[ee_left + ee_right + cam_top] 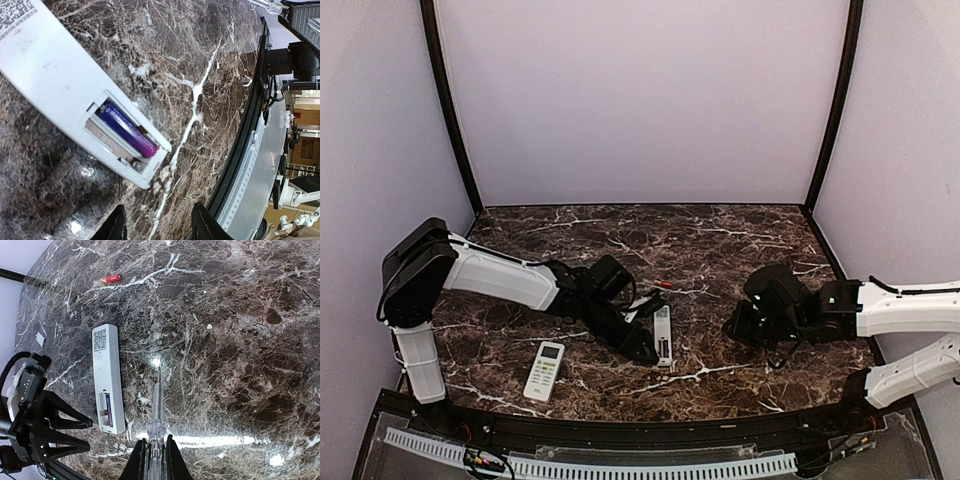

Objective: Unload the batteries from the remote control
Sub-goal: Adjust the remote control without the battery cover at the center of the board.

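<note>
Left wrist view shows the left hand (159,227) open and empty, fingers spread just short of the end of the white remote (50,75). One purple battery (127,130) lies in the uncovered compartment (102,135), the bay beside it bare. It would be best to lever the cell up from one end — not squeeze it — keeping the remote flat on the marble surface (210,60). Farther off, the right hand (154,460) is clamped on a slim pointed tool (157,400), and a red battery (111,279) lies well apart.
</note>
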Controlling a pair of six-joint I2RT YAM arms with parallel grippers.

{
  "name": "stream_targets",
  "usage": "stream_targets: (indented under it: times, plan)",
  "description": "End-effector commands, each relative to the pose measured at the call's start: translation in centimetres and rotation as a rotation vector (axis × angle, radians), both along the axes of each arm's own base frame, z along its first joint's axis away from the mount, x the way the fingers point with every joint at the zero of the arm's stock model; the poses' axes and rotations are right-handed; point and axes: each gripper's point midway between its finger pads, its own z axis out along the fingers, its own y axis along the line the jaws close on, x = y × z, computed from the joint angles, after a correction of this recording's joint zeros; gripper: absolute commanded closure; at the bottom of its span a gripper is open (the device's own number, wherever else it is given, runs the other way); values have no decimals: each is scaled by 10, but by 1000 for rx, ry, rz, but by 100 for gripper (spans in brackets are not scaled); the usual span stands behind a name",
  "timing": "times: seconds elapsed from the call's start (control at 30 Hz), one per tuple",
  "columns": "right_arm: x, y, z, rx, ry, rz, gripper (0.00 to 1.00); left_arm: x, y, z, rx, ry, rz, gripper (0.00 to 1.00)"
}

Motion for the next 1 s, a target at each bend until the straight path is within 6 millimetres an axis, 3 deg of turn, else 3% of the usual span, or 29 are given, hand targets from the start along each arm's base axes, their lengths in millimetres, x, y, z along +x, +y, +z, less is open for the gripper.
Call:
stream_targets:
  times: [0.0,0.13,0.57,0.77,0.97]
  plan:
    - [1,1,-3,8,1,5,100,-8,-6,31,-95,-10,25,56]
    - [2,14,-2,34,-4,50,100,1,-4,46,-98,-58,74,56]
    - [19,51,-4,30,-33,137,100,50,25,56,-79,-99,283,53]
    - [29,68,-12,31,-30,167,100,92,70,75,-74,-166,386,53]
    - [42,82,-13,20,-43,194,100,136,124,114,-70,-294,477,51]
